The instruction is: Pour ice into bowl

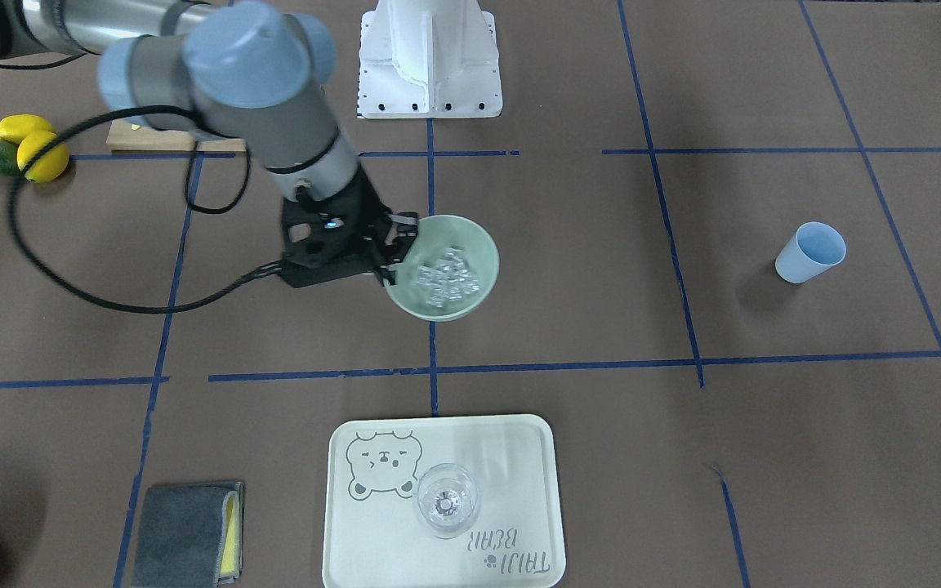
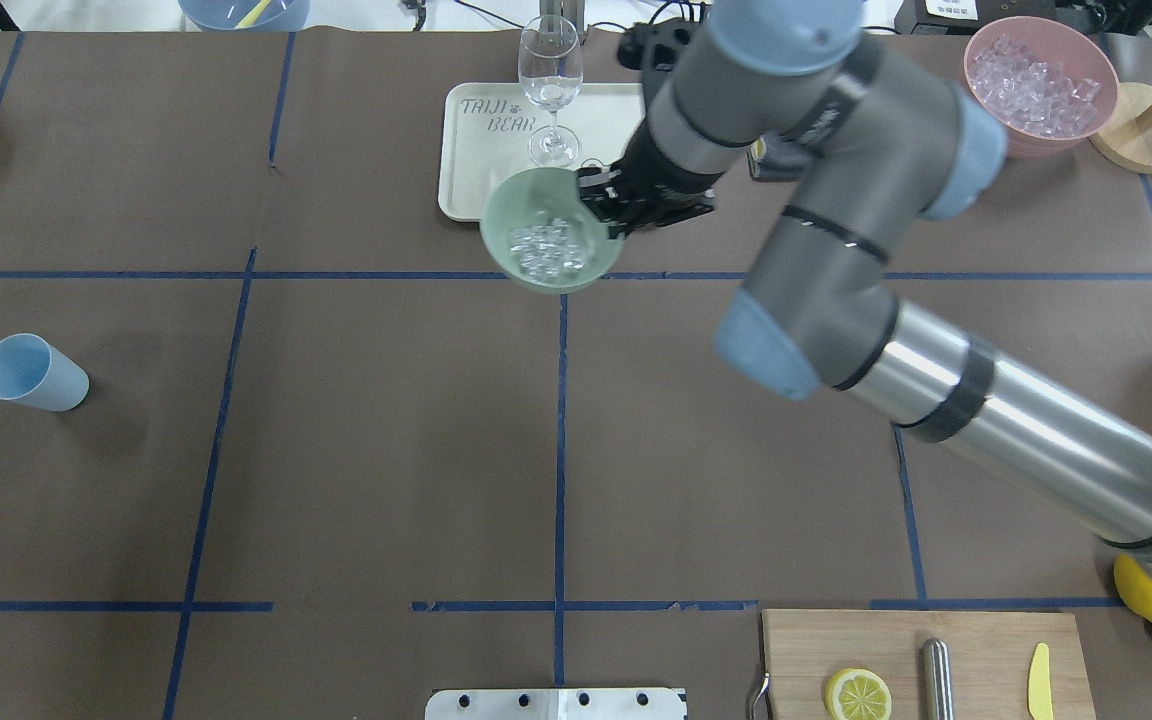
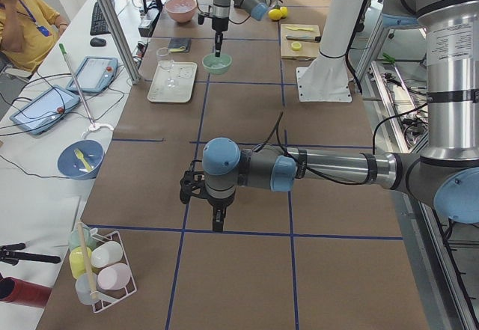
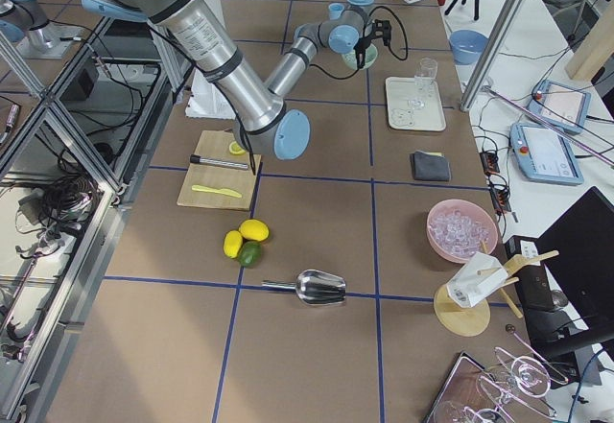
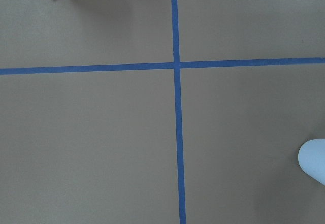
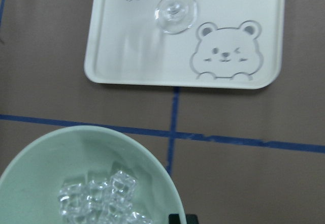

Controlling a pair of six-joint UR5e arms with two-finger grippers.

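Observation:
The pale mint-green bowl (image 1: 477, 245) (image 2: 511, 205) (image 6: 56, 150) hangs a little above the table, just on the robot's side of the white tray. My right gripper (image 1: 393, 249) (image 2: 604, 208) is shut on its rim, on the side toward the right arm. The ice (image 1: 446, 279) (image 2: 548, 250) (image 6: 101, 198) lies as a heap of small clear cubes inside the bowl. My left gripper (image 3: 217, 224) points down over bare table far from the bowl. It shows only in the exterior left view, so I cannot tell whether it is open or shut.
A clear stemmed glass (image 1: 446, 500) (image 2: 550, 90) stands on the white tray (image 1: 519, 457) (image 2: 466, 160). A light blue cup (image 1: 809, 253) (image 2: 31, 372) stands upright. A pink container (image 2: 1041, 85) holds more cubes. A cutting board (image 2: 916, 650), lemons (image 1: 33, 147) and a grey cloth (image 1: 189, 545) sit at the edges.

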